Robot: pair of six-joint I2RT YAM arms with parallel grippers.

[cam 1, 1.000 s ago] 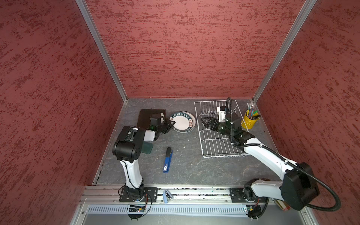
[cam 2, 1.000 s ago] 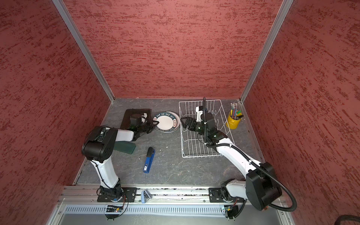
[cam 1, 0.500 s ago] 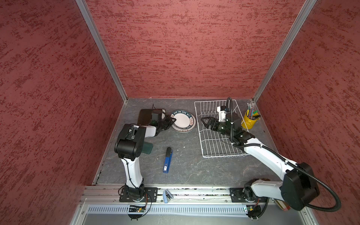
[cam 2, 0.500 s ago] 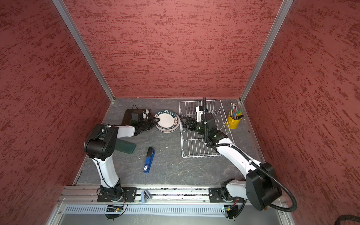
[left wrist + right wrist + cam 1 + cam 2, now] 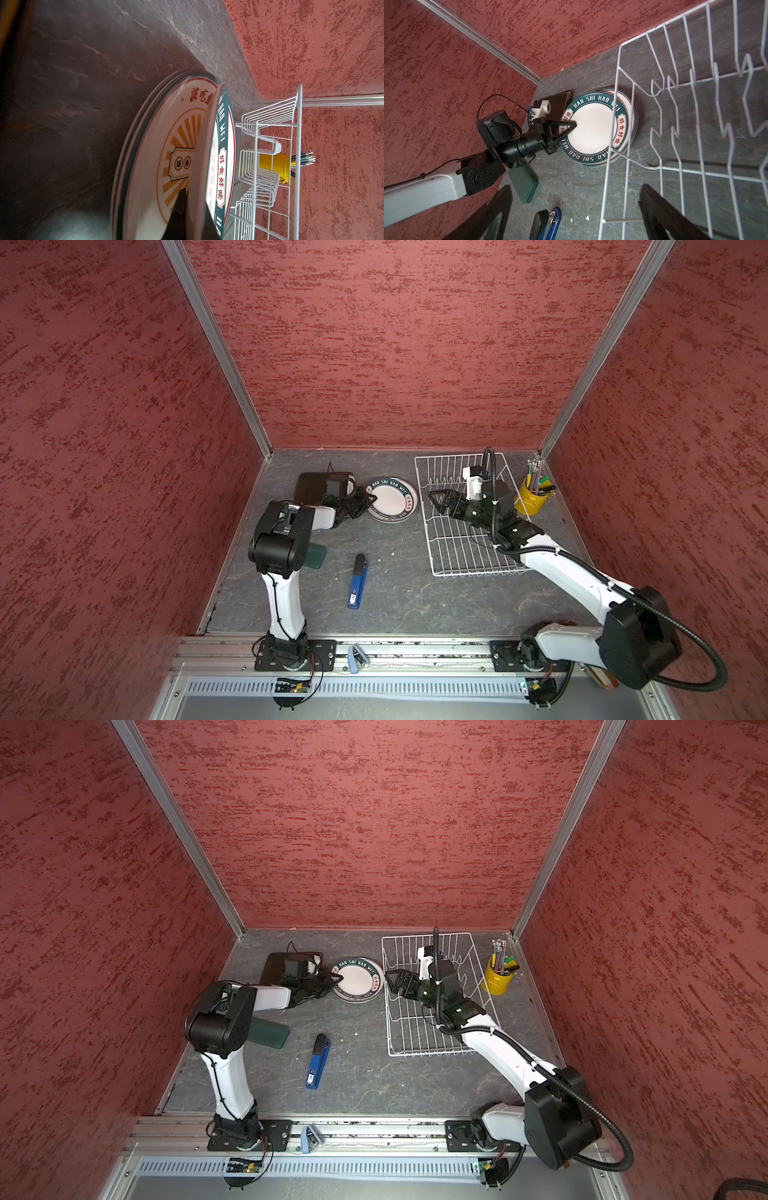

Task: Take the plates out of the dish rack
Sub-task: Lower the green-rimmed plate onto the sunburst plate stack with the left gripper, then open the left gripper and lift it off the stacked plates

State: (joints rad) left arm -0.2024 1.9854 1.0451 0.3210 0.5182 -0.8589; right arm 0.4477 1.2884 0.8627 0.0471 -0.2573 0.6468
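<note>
Red textured walls close in a grey stone-patterned tabletop, and all the action sits in the lower middle of both top views. The rack [image 5: 478, 572] stands right of centre with no plate left between its prongs. The plates lie just left of it. Two dark square plates [image 5: 309, 487] are stacked flat at the far left of the group. The round ones are piled beside them, near the rack's left side but apart from it.

The left gripper [image 5: 370, 501] is clamped on the near rim of the lettered plate [image 5: 392, 499], one finger above and one below. The left wrist view shows this plate tilted. Its held edge is raised off the sunburst plate [image 5: 149, 166] below, and its far edge seems to rest on the pile. The right gripper [image 5: 433, 502] hovers over the rack's left side, jaws wide and empty.

The step in hand looks like setting down the last round plate. To do it well:
- Lower the held edge slowly until the plate lies flat and centred on the pile.
- Release only once the pile carries the weight.
- Draw the lower finger straight out along the table so it does not drag the plate or nudge the pile toward the rack.

The lettered plate is round and white, with a dark teal rim band carrying pale Latin letters and red characters in cream panels. It looks glazed and slippery, so a pinch on its thin rim will probably hold poorly against sideways pull.
</note>
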